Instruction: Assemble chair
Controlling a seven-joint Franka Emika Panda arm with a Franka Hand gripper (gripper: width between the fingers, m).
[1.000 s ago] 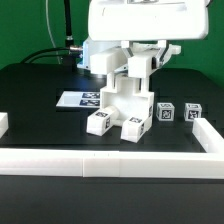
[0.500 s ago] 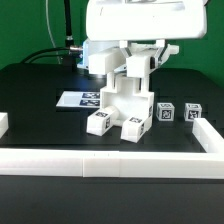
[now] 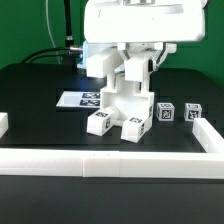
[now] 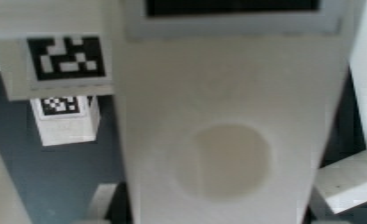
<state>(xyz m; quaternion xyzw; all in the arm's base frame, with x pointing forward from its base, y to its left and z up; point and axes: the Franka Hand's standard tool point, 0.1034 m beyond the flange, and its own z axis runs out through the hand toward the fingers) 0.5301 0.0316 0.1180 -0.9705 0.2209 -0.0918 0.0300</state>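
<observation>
Black tabletop under white chair with square black-and-white tags, fingers tight around it.

The part-built chair stands on the black table, two tagged blocks near it.

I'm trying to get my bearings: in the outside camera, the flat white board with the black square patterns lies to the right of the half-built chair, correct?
Not quite: the marker board lies on the exterior view's left of the chair, not its right. The exterior view shows it.
</observation>
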